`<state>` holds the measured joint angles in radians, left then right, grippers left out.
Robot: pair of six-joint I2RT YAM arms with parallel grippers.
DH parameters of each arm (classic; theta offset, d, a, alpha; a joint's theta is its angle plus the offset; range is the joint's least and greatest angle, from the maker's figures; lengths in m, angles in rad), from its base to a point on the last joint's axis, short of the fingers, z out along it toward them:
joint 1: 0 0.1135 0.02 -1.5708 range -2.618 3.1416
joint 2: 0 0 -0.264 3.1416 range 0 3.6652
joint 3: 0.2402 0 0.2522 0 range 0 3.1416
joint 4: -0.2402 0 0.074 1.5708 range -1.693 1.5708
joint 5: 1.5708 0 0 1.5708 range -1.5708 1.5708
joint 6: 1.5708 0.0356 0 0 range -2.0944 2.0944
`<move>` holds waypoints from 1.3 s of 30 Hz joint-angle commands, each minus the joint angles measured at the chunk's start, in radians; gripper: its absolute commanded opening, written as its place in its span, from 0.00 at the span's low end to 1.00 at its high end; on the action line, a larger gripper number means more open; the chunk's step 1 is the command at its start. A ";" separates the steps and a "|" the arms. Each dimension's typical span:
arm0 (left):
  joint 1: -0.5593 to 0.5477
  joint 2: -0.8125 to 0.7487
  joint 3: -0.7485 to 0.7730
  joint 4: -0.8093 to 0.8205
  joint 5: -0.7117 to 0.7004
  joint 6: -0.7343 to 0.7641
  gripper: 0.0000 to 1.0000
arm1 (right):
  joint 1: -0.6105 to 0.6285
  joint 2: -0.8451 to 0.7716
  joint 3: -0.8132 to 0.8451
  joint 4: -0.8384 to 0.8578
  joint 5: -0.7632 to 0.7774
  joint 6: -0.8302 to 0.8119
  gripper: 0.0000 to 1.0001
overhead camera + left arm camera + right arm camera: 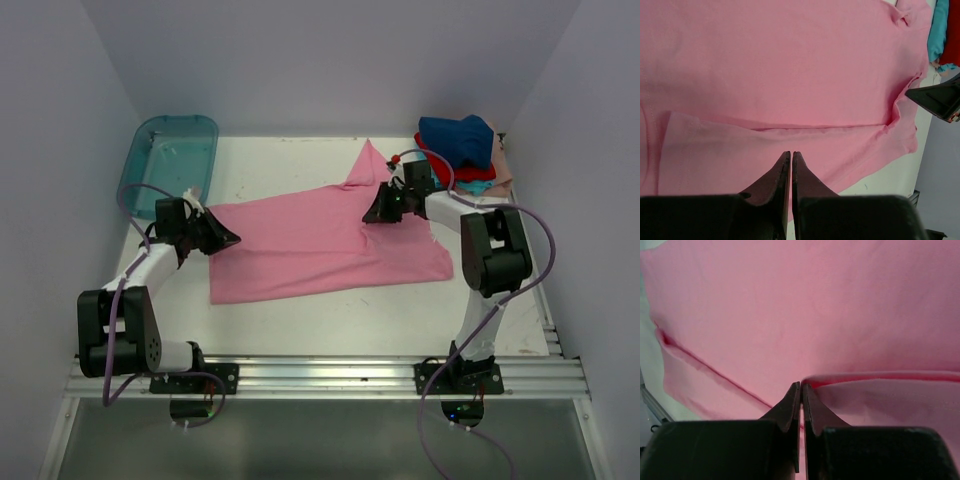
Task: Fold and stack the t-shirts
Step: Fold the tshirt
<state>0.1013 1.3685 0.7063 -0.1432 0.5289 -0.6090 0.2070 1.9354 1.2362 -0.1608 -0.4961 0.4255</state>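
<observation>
Left end effector (225, 238) shut and empty above pink t-shirt (310, 245) at its left edge; right end effector (375, 212) pinched shut near its far right sleeve. Shirt spread mid-counter (330, 320). Navy-topped t-shirt pile (460, 150) at far right corner; teal tub (170, 160) at far left corner.

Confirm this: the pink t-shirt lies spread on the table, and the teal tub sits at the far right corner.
Wrong corner. The top view shows the teal tub at the far left corner; the pink t-shirt does lie spread on the table.

Bright, even light from above, faint soft shadows on the worktop (330, 320); both wrist views slightly blurred at bottom.
</observation>
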 commanded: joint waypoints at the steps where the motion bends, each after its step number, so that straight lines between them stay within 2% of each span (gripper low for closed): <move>1: -0.005 -0.026 -0.008 0.025 -0.004 0.011 0.07 | 0.006 0.019 0.052 0.043 -0.076 -0.034 0.00; 3: -0.005 -0.026 -0.013 0.027 -0.004 0.012 0.07 | 0.006 0.027 0.057 0.052 -0.084 -0.034 0.00; 4: -0.005 -0.028 -0.013 0.031 -0.003 0.011 0.07 | 0.005 0.030 0.058 0.059 -0.091 -0.022 0.04; 5: -0.006 -0.029 -0.019 0.046 0.002 0.011 0.07 | 0.006 0.027 0.052 0.098 -0.101 -0.016 0.26; 6: -0.005 -0.037 -0.022 0.057 0.006 0.009 0.07 | 0.008 0.022 0.043 0.127 -0.107 0.011 0.39; 7: -0.005 -0.042 -0.024 0.082 0.020 0.006 0.07 | 0.008 -0.001 0.033 0.154 -0.119 0.021 0.48; 8: -0.005 -0.046 -0.024 0.094 0.023 0.002 0.09 | 0.009 -0.015 0.014 0.212 -0.119 0.030 0.67; 10: -0.005 -0.066 -0.021 0.117 0.016 -0.017 0.16 | 0.015 -0.061 0.003 0.247 -0.092 0.041 0.81; 11: -0.005 -0.072 -0.012 0.123 0.007 -0.023 0.21 | 0.019 -0.072 0.008 0.250 -0.078 0.038 0.93; 12: -0.005 -0.080 -0.004 0.126 -0.006 -0.028 0.23 | 0.020 -0.078 0.019 0.241 -0.058 0.035 0.95; 15: -0.005 -0.060 0.034 0.128 -0.061 -0.044 0.26 | 0.019 -0.047 0.123 0.126 0.016 0.006 0.97; 18: -0.005 -0.010 0.079 0.126 -0.086 -0.058 0.26 | 0.020 0.017 0.270 0.002 0.128 -0.025 0.96; 21: -0.005 0.053 0.107 0.189 -0.084 -0.083 0.25 | 0.020 0.112 0.435 -0.110 0.281 -0.047 0.88; 22: -0.005 0.070 0.113 0.192 -0.072 -0.087 0.25 | 0.020 0.144 0.542 -0.152 0.310 -0.054 0.83; 26: -0.005 0.122 0.127 0.203 -0.041 -0.098 0.24 | 0.019 0.313 0.794 -0.356 0.386 -0.091 0.68; 31: -0.005 0.121 0.113 0.214 -0.033 -0.100 0.23 | 0.020 0.460 0.957 -0.404 0.407 -0.087 0.49; 39: -0.005 0.124 0.113 0.206 -0.027 -0.092 0.22 | 0.020 0.573 1.069 -0.375 0.380 -0.091 0.39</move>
<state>0.1013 1.4952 0.8028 0.0067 0.4847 -0.6975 0.2241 2.5076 2.2127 -0.5350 -0.1219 0.3534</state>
